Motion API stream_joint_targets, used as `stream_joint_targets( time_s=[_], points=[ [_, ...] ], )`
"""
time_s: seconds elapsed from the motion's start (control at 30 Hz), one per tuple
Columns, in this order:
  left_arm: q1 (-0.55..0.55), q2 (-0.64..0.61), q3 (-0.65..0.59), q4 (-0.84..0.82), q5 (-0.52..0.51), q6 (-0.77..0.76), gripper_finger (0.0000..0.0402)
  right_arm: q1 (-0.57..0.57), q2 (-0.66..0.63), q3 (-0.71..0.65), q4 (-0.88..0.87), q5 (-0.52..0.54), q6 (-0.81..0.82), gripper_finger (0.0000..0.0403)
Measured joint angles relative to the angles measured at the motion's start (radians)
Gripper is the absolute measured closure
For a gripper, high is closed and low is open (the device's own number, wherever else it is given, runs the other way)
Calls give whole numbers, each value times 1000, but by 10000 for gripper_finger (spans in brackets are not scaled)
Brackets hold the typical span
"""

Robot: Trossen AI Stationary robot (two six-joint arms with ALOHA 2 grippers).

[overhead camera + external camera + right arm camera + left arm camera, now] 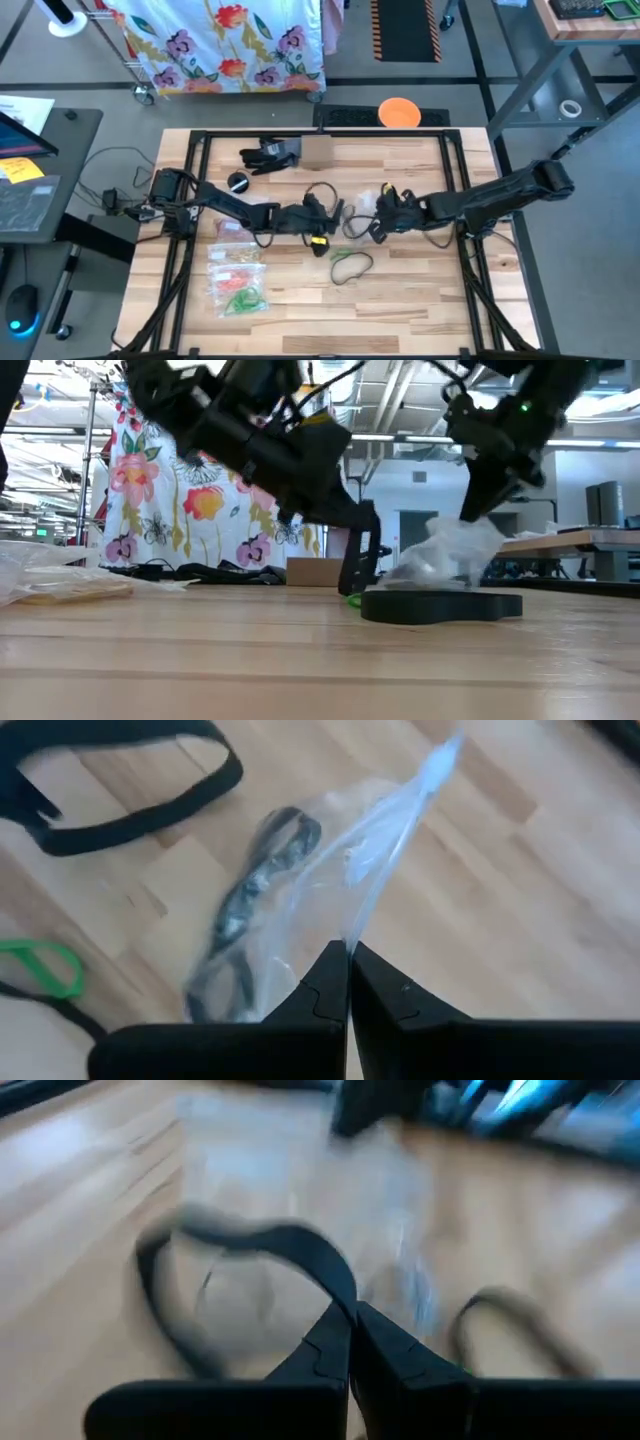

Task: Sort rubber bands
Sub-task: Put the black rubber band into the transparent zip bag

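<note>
My right gripper point(348, 948) is shut on a clear plastic bag point(330, 850) with dark rubber bands point(250, 890) inside, at mid-table point(365, 205). My left gripper point(350, 1308) is shut and points at the bag from the table's left, with its tips at a wide black band point(290, 1240). That band hangs looped from the tips. A green rubber band point(40, 965) and a thin black loop point(350, 265) lie nearer the front edge. Two more clear bags point(235, 275), holding orange, red and green bands, lie flat at front left. My left gripper's shut tips meet the wide black band's near stretch point(335, 1285), slanting down from the table's left. The view is blurred, but the band is pinched, not only touched. My right gripper pinches the clear bag's upper edge point(352, 925) between its two fingers, slanting down from the table's right. The bag hangs slack below the fingers point(440, 555), and its lower part rests on the table.
A black glove-like heap point(268, 155) and a cardboard box point(318, 152) sit at the table's far side. A small round black thing point(238, 182) lies left of centre. Black cables run along both arms. The table's front half point(420, 300) is mostly bare wood.
</note>
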Motion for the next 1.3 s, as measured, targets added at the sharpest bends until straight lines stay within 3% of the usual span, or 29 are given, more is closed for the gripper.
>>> stream_joint_targets(
  time_s=[0.1, 0.23, 0.6, 0.93, 1.3],
  points=[
    [31, 1, -72, 230, 132, -90, 402, -23, -49, -143, 258, -74, -11, 403],
    [38, -1, -95, 413, 237, -141, 402, -40, -33, -229, 381, -115, 3, 403],
    [37, 80, 105, 412, 310, -68, 402, -2, 121, -241, 763, -147, -95, 403],
    [44, 246, 161, 465, 300, -196, 402, -14, 132, -249, 819, -161, -179, 403],
    [35, 264, 130, 492, 265, -203, 402, -29, 103, -254, 836, -180, -201, 403]
  ],
)
